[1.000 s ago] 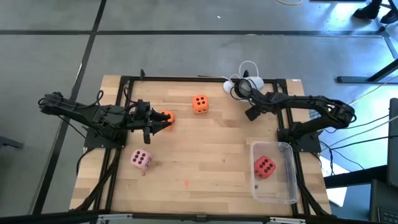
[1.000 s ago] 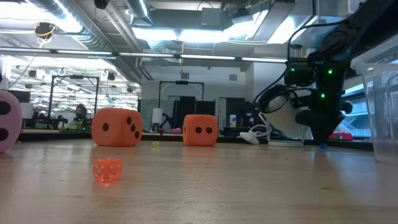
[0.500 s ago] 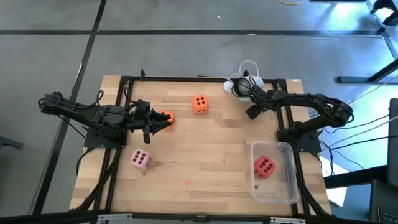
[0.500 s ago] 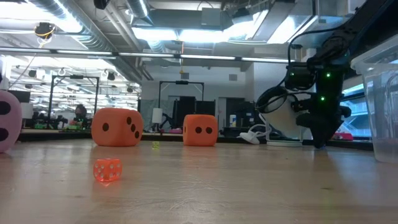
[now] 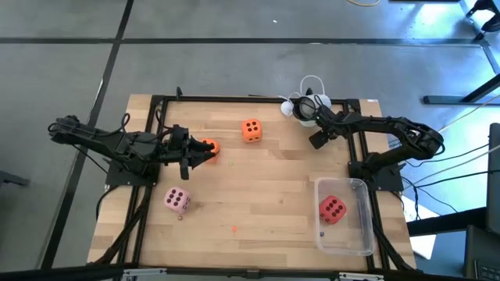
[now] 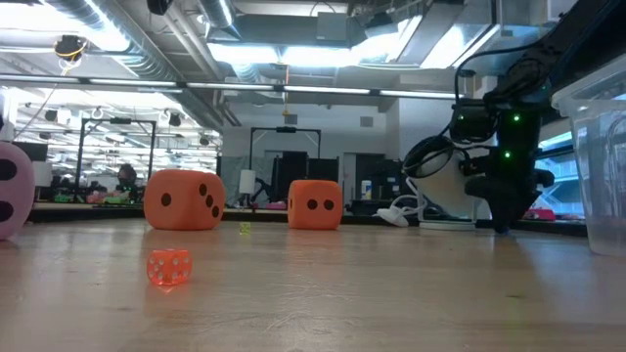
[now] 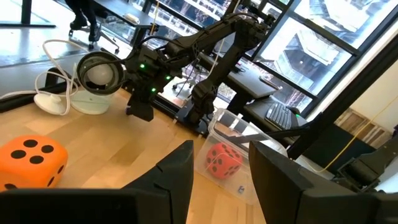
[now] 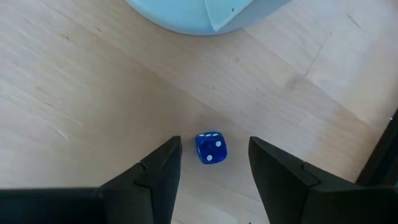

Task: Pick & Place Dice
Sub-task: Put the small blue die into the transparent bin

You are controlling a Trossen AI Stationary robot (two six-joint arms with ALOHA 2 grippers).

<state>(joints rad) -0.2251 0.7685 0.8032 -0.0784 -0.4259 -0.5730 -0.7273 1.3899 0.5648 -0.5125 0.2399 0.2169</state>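
Right gripper [image 8: 211, 180] hangs jaws apart over a tiny blue die [image 8: 211, 148] upper right of table, lining up a grab; left gripper [image 5: 205, 150] open beside orange die [image 5: 208, 146]; red die [image 5: 333, 208] sits in clear bin [image 5: 364, 234]

Four soft dice with dark pips lay before me. Orange die [image 5: 251, 130] sat at table's far middle, four pips up. Second orange die [image 5: 208, 146] rested just beside my left gripper [image 5: 205, 152]. Pale pink die [image 5: 176, 200] lay nearer front left. Red die [image 5: 333, 209] sat inside clear bin [image 5: 366, 226].
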